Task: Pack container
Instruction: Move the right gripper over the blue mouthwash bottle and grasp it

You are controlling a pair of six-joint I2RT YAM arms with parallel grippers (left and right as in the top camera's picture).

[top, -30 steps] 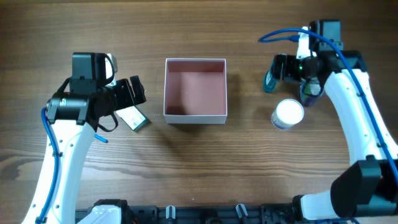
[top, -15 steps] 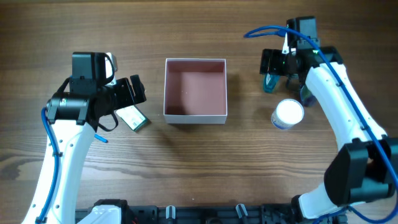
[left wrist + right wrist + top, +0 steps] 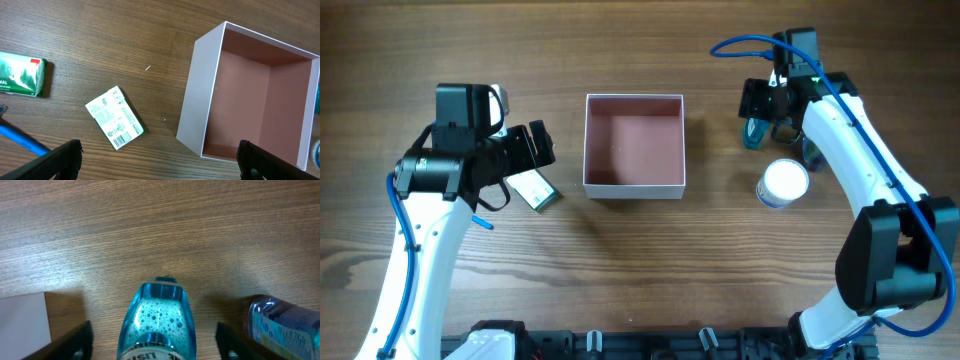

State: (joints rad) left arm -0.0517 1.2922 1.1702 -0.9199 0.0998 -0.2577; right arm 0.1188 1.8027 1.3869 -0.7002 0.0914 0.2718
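The container point(image 3: 633, 186), a square box with white walls and a dusty-pink inside, stands empty at the table's middle; the left wrist view shows its near wall point(image 3: 200, 95). A teal mouthwash bottle point(image 3: 753, 133) stands to its right. My right gripper point(image 3: 766, 112) is open and straddles this bottle point(image 3: 159, 312), with a finger at each side and gaps between. My left gripper point(image 3: 534, 148) is open and empty, left of the container, above a white-and-green packet point(image 3: 536, 190) that also shows in the left wrist view point(image 3: 115, 124).
A round white-lidded jar point(image 3: 783, 182) sits right of the container, below the bottle. A second blue bottle point(image 3: 813, 151) stands right of the teal one point(image 3: 280, 325). A green packet point(image 3: 22, 77) lies at the far left.
My right arm has swung left and turned, so its open gripper now sits around the teal bottle. The left arm and the container have not moved.
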